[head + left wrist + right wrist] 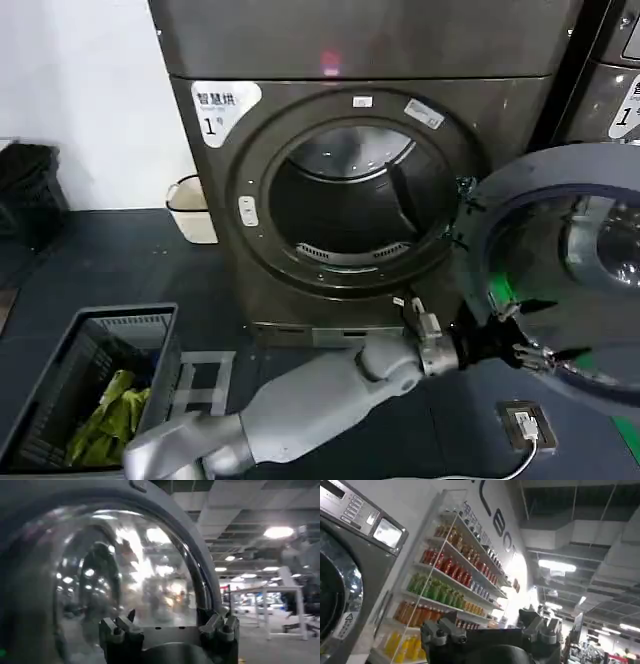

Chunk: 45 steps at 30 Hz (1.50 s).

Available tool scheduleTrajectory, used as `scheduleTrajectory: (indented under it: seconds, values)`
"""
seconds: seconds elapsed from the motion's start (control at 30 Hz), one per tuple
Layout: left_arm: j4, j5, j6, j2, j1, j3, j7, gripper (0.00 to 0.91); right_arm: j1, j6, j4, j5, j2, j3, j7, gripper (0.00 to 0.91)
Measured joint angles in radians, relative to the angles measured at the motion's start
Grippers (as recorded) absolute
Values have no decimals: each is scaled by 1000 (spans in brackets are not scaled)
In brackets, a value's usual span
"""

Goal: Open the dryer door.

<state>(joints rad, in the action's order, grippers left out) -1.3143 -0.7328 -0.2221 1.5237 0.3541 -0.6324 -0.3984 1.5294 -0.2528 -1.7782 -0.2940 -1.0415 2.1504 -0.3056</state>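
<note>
The dryer (300,40), dark grey with a white "1" label and a pink light, stands with its round drum opening (350,200) uncovered. The dryer door (560,170) is swung out to the right, grey inner side and tinted glass facing me. My left arm reaches across from the lower left. Its gripper, the left gripper (520,348), is open at the door's lower edge, nothing held between the fingers. In the left wrist view the door (100,575) looms close ahead of the left gripper (169,630). The right gripper (490,630) is open in free air, away from the dryer.
A grey basket (130,315) with green cloth sits on the floor at the lower left. A white bin (190,210) stands beside the dryer. A second machine (615,90) is at the right. A small boxed device with a cable (525,425) lies below the door. Bottle shelves (450,580) face the right wrist.
</note>
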Motion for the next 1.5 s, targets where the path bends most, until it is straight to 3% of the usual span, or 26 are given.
scheduleTrajectory:
  seconds: [0.13, 0.3, 0.5, 0.9, 1.13, 1.27, 1.37, 1.5]
  values:
    - [-15, 45, -29, -15, 3, 12, 79, 907, 9, 22, 8, -17, 8, 13, 8, 907]
    - [-57, 45, 12, -59, 0, 26, 148, 907, 16, 27, 10, -18, 9, 22, 10, 907]
    - [-199, 37, 0, -200, 20, 37, 235, 907, 6, 28, 5, -12, 15, 25, 10, 907]
    - [-548, 35, 47, -640, 118, 125, 236, 907, -12, 46, -52, 84, 12, 36, 6, 907]
    - [-697, 32, 153, -941, 264, 278, 212, 907, -27, 66, -60, 157, 25, 35, 6, 907]
    - [-766, 40, 180, -1123, 458, 474, 182, 907, -39, 69, -60, 174, 27, 26, 5, 907]
    - [-790, 51, 207, -1245, 577, 591, 205, 907, -54, 67, -66, 181, 26, 11, 5, 907]
    - [-793, 33, 309, -1369, 626, 652, 213, 907, -59, 65, -62, 185, 21, -5, 4, 907]
